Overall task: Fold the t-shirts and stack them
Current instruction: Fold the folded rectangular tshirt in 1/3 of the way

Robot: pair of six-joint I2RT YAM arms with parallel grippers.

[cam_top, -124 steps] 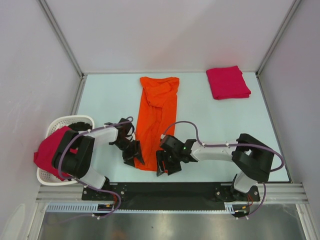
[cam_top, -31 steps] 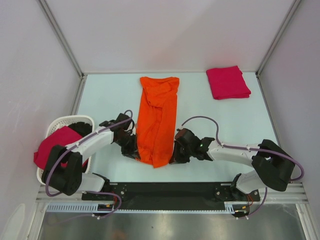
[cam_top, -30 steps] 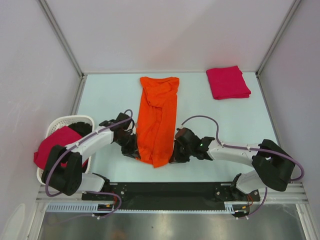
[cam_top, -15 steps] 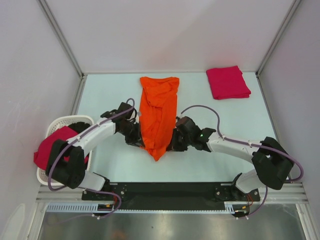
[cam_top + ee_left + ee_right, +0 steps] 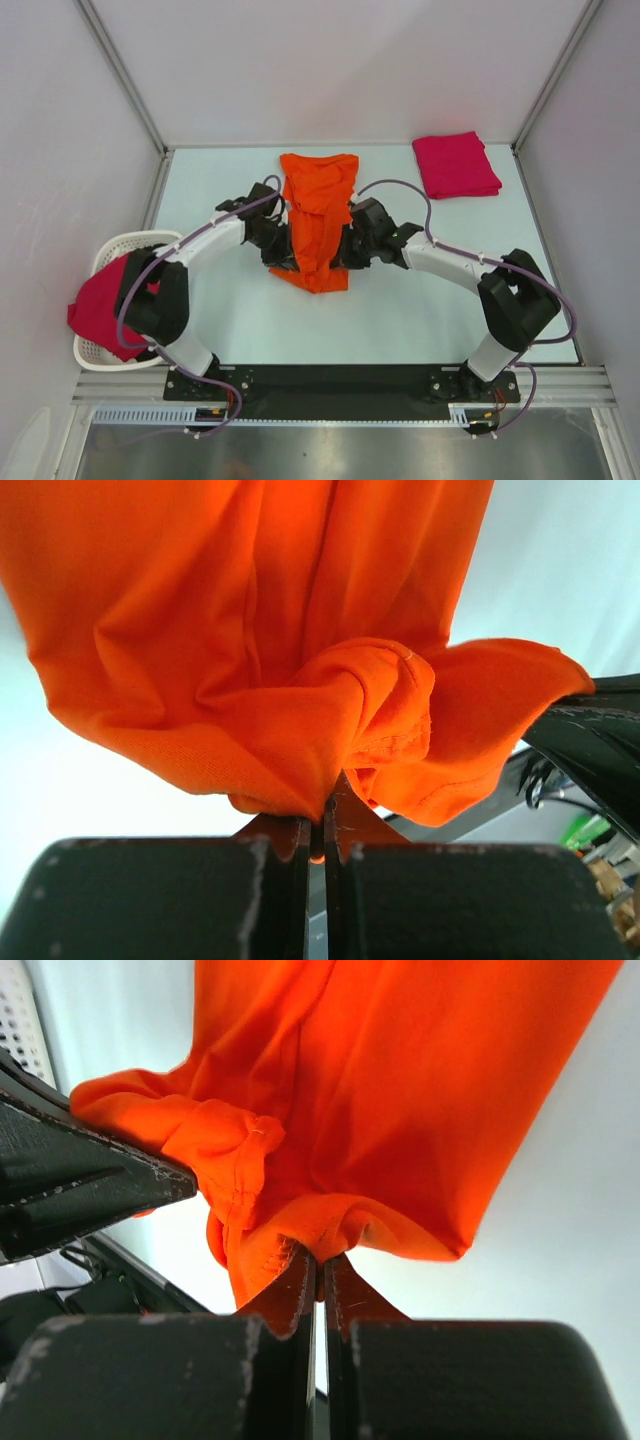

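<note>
As the left pincer [image 5: 318, 825] and right pincer [image 5: 320, 1265] each clamp shut on its lifted end, the orange t-shirt [image 5: 318, 215] hangs bunched between them over the tabletop [image 5: 220, 310]; a folded crimson t-shirt [image 5: 456, 165] lies at the far right corner.

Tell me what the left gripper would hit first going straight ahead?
The orange t-shirt: the left gripper pinches its bunched edge. What comes beyond the cloth is uncertain, as depth is unclear.

Orange t-shirt [image 5: 317, 215]: pinched hem hidden inside left hand [image 5: 322, 830] and right hand [image 5: 320, 1270]; upper length cut off in wrist views. Basket [image 5: 110, 252], left of it: dark contents unidentifiable at this size.
</note>
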